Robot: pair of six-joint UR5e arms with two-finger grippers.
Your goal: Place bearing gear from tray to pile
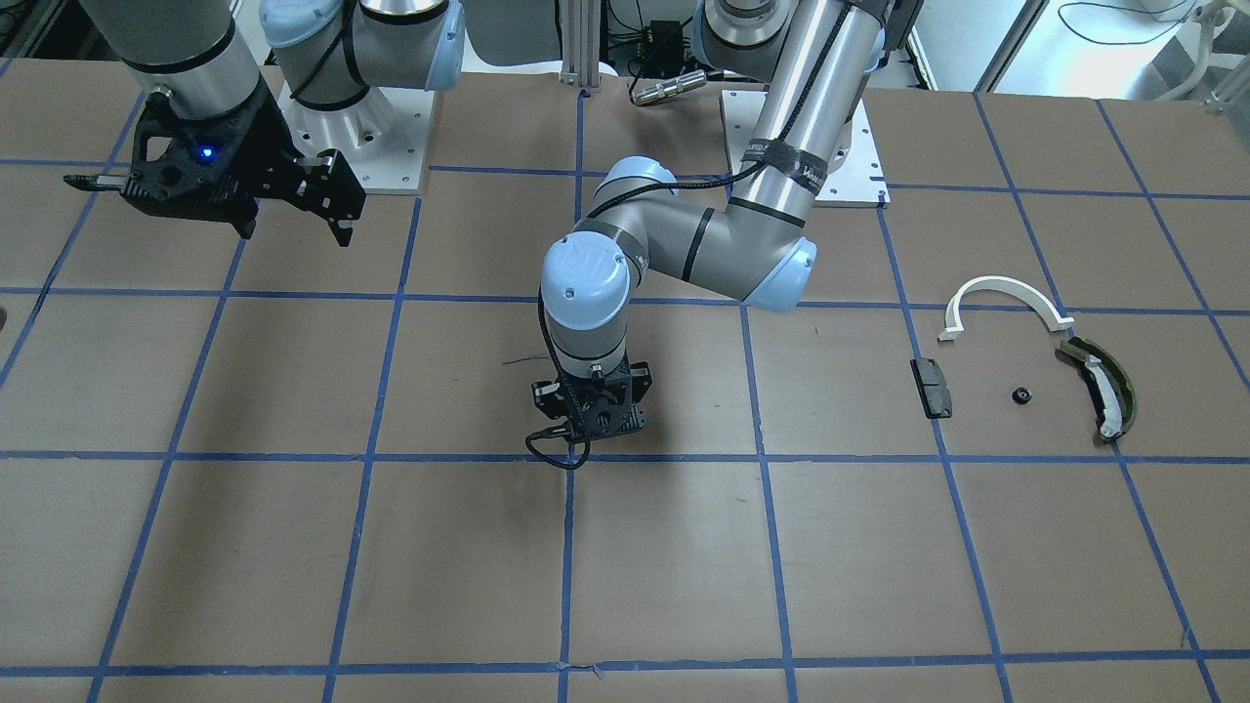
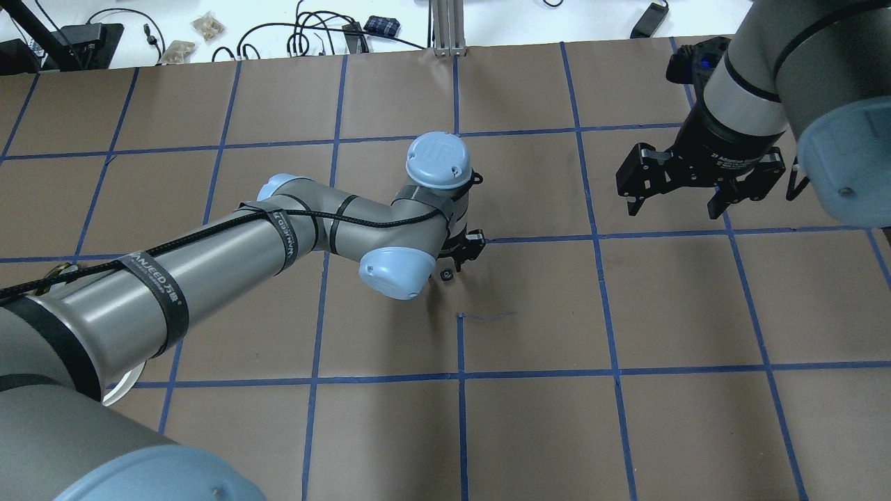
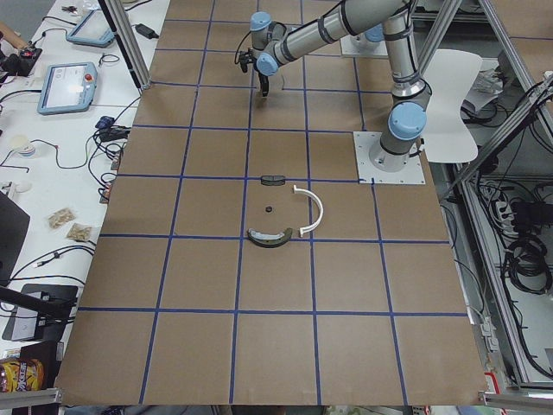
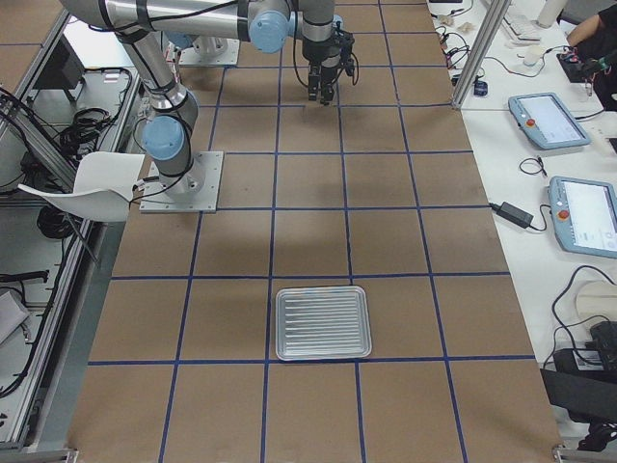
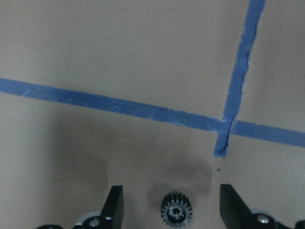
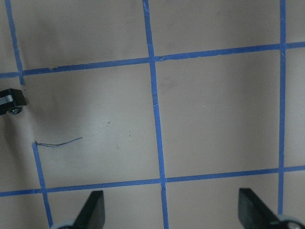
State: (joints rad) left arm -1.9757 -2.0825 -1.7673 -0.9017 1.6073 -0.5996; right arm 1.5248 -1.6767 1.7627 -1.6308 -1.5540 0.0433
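A small dark bearing gear (image 5: 176, 208) lies on the brown table between the two fingers of my open left gripper (image 5: 171, 195). The fingers stand wide apart and do not touch it. In the overhead view the gear (image 2: 446, 276) sits just below the left gripper (image 2: 459, 261) near the table's middle. The pile lies apart on my left: a white half-ring arc (image 1: 1006, 298), a dark block (image 1: 931, 387), an olive curved piece (image 1: 1102, 386) and a tiny black part (image 1: 1021, 395). The ribbed metal tray (image 4: 323, 322) is empty. My right gripper (image 2: 674, 207) hangs open and empty above the table.
Blue tape lines grid the brown table. A thin loose thread (image 2: 487, 316) lies near the gear. The left arm's wrist (image 1: 684, 244) stretches low over the table's middle. Cables and pendants lie beyond the table's far edge.
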